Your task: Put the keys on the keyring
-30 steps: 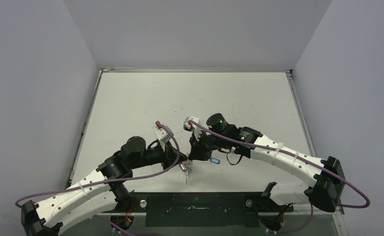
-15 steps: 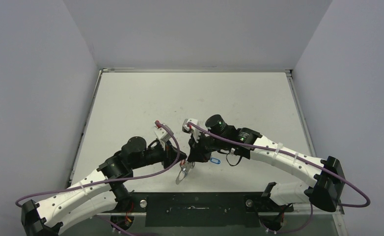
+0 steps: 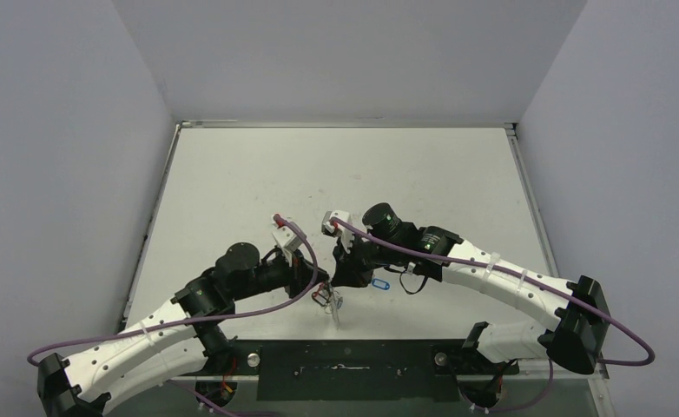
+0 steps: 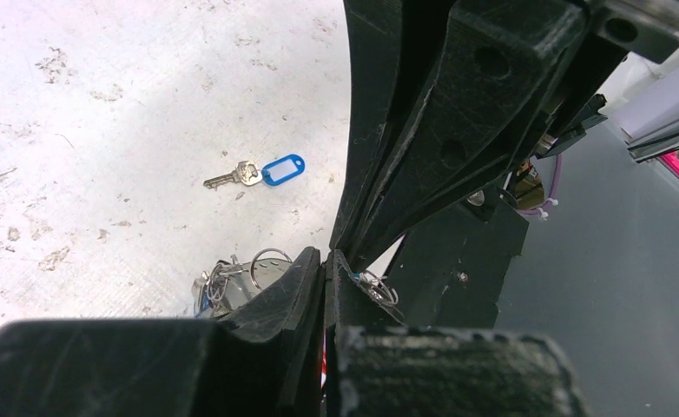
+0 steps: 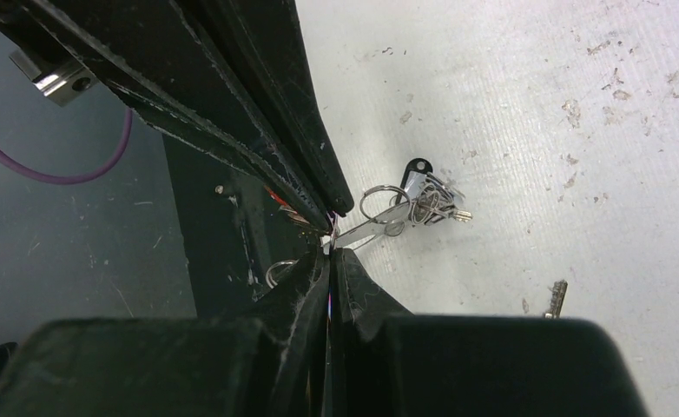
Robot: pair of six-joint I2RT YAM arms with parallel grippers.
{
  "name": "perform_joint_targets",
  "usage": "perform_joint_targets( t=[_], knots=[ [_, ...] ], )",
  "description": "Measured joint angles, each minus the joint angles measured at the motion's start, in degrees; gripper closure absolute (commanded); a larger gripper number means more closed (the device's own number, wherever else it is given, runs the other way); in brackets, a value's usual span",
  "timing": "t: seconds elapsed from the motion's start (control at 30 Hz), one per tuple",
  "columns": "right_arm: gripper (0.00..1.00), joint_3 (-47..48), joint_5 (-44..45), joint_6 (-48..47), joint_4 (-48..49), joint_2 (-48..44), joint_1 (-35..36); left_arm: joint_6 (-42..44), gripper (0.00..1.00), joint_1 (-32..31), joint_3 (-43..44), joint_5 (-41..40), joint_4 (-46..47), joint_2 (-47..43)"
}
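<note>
My left pincer (image 4: 326, 261) is clamped shut, apparently on the red-tagged key (image 5: 284, 204). My right pincer (image 5: 330, 250) is pinched shut on the keyring (image 5: 371, 228), tip to tip with the left near the table's (image 3: 336, 174) near edge, presumably to feed key onto wire. The blue-tagged key (image 4: 262, 171) lies flat just to the right, not yet threaded.

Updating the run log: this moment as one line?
left hand shut | right hand shut, pinching keyring | hands tip to tip | blue-tagged key lying apart on table

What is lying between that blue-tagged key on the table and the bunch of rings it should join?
Nothing visible: only bare, scuffed table lies between the blue-tagged key and the keyring cluster.
</note>
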Motion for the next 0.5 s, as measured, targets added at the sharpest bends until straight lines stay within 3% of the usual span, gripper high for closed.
perform_joint_targets(
  t=[0.5],
  knots=[
    [1.00,0.00,0.00,-0.15,0.02,0.00,0.07,-0.07,1.00,-0.22,-2.19,-1.95,-2.05,-2.38]
  ],
)
